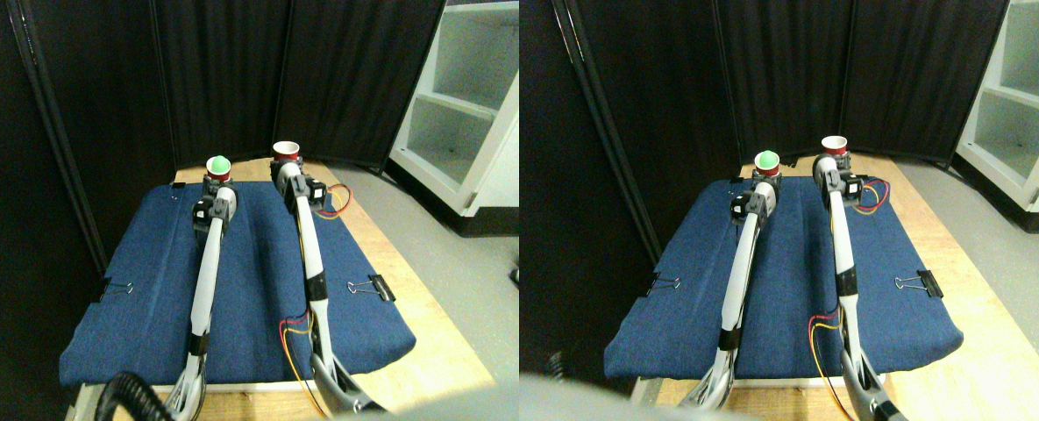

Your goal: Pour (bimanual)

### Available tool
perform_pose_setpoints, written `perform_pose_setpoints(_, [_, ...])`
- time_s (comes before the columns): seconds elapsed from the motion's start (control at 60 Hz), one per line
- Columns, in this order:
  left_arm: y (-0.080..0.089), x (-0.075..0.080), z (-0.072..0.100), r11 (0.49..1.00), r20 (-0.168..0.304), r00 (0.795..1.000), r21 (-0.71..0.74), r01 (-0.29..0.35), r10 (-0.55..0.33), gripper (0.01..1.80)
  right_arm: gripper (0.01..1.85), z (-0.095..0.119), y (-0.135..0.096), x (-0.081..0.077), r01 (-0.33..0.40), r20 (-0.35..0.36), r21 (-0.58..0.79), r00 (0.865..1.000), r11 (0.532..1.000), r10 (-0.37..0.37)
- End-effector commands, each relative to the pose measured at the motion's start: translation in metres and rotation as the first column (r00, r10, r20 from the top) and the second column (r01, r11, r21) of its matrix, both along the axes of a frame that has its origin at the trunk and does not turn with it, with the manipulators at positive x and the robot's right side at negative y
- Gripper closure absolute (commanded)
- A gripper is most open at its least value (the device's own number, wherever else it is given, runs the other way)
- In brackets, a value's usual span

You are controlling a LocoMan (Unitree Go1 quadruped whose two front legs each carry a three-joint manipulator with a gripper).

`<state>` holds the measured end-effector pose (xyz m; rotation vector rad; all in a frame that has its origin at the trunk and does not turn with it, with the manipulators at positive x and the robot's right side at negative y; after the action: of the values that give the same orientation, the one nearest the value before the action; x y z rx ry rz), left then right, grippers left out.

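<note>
Two red paper cups are up in the air above the blue cloth. The left cup has a green ball on its mouth. The right cup has a white inside and I see nothing in it. My left gripper is at the base of the left cup. My right gripper is at the base of the right cup. The arms hide the lower part of each cup, and the contact with the cups does not show.
The blue cloth is clipped with black binder clips onto a wooden table. Black curtains close off the back and left. A white shelf unit stands at the right on the grey floor. Red and yellow wires run along the right arm.
</note>
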<state>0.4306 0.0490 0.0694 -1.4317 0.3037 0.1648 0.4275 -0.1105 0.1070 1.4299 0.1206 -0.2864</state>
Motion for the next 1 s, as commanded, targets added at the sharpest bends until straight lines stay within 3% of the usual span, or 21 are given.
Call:
perform_pose_setpoints(0.017, [0.004, 0.004, -0.001, 0.999, 0.026, 0.999, -0.015, -0.044, 0.044, 1.48, 1.53, -0.005, -0.004, 0.000, 0.009, 0.036, 0.017, 0.999, 1.000, -0.010])
perform_pose_setpoints(0.483, [0.023, 0.009, -0.041, 0.994, -0.034, 0.994, 0.005, -0.108, 0.109, 1.48, 1.53, -0.052, -0.019, 0.002, -0.006, 0.011, -0.088, 1.000, 0.996, 0.007])
perform_pose_setpoints(0.6, [0.025, 0.008, -0.053, 0.992, -0.054, 0.991, -0.010, -0.125, 0.124, 1.48, 1.53, -0.064, -0.023, 0.007, -0.038, -0.007, -0.227, 0.999, 0.973, 0.038])
perform_pose_setpoints(0.65, [0.025, 0.007, -0.057, 0.989, -0.056, 0.988, 0.006, -0.145, 0.146, 1.48, 1.53, -0.070, -0.023, 0.006, -0.002, -0.026, -0.156, 1.000, 0.988, -0.002])
perform_pose_setpoints(1.0, [0.031, 0.005, -0.075, 0.985, -0.072, 0.983, 0.025, -0.170, 0.171, 1.48, 1.53, -0.093, -0.023, 0.017, -0.023, -0.060, -0.216, 0.998, 0.976, 0.010])
